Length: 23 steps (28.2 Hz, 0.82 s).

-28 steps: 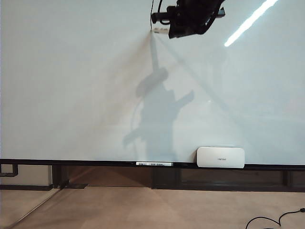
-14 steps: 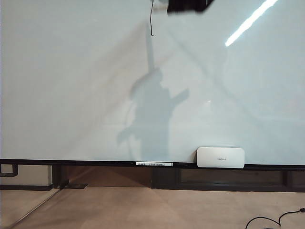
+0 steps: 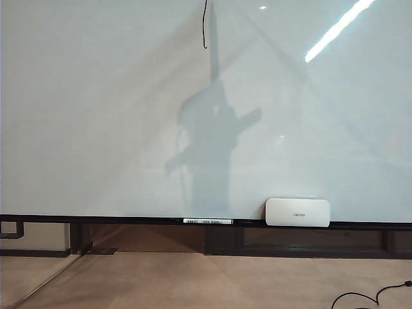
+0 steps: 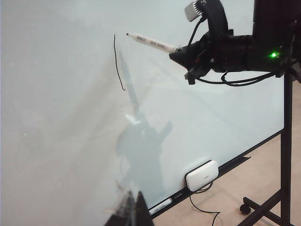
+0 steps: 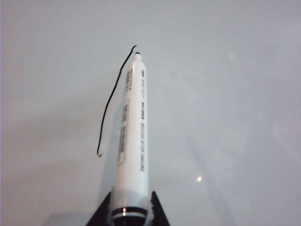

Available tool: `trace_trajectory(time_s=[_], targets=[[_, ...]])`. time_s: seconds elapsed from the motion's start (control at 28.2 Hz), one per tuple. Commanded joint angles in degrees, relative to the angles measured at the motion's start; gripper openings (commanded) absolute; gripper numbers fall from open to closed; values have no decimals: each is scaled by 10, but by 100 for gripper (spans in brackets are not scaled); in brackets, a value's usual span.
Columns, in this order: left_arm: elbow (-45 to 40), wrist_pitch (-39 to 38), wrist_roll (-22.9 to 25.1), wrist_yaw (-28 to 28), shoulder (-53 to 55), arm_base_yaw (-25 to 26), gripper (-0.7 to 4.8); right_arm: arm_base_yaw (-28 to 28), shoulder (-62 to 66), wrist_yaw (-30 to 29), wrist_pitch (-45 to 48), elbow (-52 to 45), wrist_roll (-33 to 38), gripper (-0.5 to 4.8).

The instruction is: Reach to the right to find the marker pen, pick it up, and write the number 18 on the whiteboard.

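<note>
The marker [image 5: 133, 141], a slim white barrel with dark print and a small black tip, is pinched at its rear by the right gripper's [image 4: 188, 59] fingers, tip aimed at the whiteboard [image 3: 96, 116] beside the top of one thin black stroke [image 4: 118, 63], probably ready for the 8. The board is glossy and pale. The left gripper is shut, holding nothing.

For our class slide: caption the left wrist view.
Right gripper holds the marker pen near a black stroke on the whiteboard.
</note>
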Motion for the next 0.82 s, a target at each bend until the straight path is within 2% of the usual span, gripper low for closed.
trace_trajectory(time_s=[0.04, 0.82], targets=[[2, 4, 0, 1, 0, -1, -5, 0, -3, 8, 30, 2, -3, -2], [2, -5, 0, 1, 0, -1, -5, -21, 15, 5, -2, 31, 2, -2]])
